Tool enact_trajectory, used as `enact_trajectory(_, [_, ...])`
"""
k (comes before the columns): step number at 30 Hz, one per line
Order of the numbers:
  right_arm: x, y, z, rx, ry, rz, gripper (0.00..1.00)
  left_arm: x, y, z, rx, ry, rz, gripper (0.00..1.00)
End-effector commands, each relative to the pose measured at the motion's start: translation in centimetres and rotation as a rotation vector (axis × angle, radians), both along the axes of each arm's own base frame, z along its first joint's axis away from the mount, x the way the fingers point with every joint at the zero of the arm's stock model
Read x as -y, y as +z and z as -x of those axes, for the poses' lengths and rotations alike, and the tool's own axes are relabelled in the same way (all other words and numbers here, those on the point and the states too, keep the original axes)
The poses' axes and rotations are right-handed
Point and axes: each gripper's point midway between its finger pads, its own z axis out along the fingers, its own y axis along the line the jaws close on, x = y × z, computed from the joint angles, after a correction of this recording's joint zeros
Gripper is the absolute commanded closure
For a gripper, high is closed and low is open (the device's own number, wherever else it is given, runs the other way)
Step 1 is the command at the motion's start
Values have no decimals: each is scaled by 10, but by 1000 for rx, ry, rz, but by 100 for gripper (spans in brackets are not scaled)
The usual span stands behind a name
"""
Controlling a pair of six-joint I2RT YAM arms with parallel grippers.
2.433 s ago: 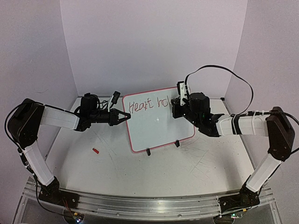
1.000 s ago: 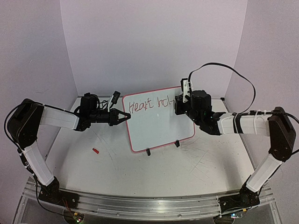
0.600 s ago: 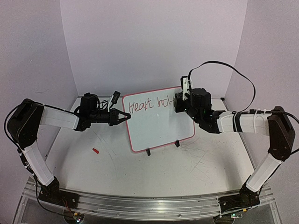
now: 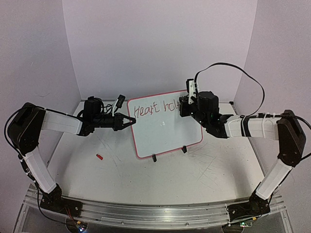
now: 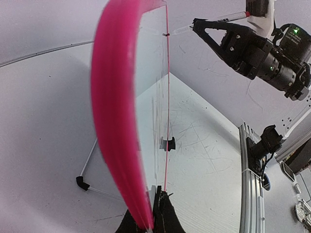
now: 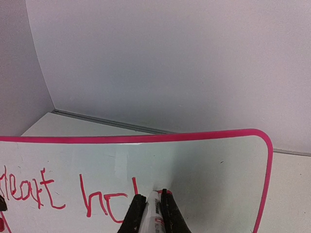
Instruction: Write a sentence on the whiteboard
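The whiteboard (image 4: 165,127), white with a pink-red rim, stands tilted on the table and carries the red words "Heart hol" (image 4: 154,108). My left gripper (image 4: 130,121) is shut on its left edge; in the left wrist view the rim (image 5: 114,121) runs up from my closed gripper (image 5: 154,209). My right gripper (image 4: 183,104) is shut on a white marker (image 6: 154,213), whose tip touches the whiteboard (image 6: 209,165) just right of the last letter. The right gripper (image 6: 151,200) hides the tip's contact point. The left wrist view shows the marker (image 5: 228,18) meeting the board's face.
A small red cap (image 4: 99,157) lies on the table at the front left. Two black clip feet (image 4: 154,158) (image 4: 184,149) hold the board's lower edge. A thin white rod with a black end (image 5: 82,182) lies behind the board. Walls close in on three sides.
My right gripper with the marker first moved right along the board's top line, then edged back left and up a little. The left arm and the board have stayed still.
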Motion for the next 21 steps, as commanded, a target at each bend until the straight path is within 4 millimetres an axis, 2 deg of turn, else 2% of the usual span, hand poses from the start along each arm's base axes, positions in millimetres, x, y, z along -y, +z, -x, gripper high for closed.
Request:
enact_trajectory(1, [4, -12, 6, -42, 5, -6, 100, -13, 2, -26, 145, 114, -87, 100])
enact_trajectory(8, [12, -24, 12, -68, -11, 6, 100, -14, 3, -26, 147, 118, -88, 100])
enact_trajectory(13, [23, -22, 11, -54, -64, 22, 100, -14, 3, -27, 146, 118, -88, 100])
enact_trajectory(16, [29, -5, 10, -7, -93, 21, 100, -14, 2, -27, 143, 118, -89, 100])
enact_trajectory(21, [25, 32, 19, 72, -39, -40, 100, -13, 0, -27, 138, 116, -90, 100])
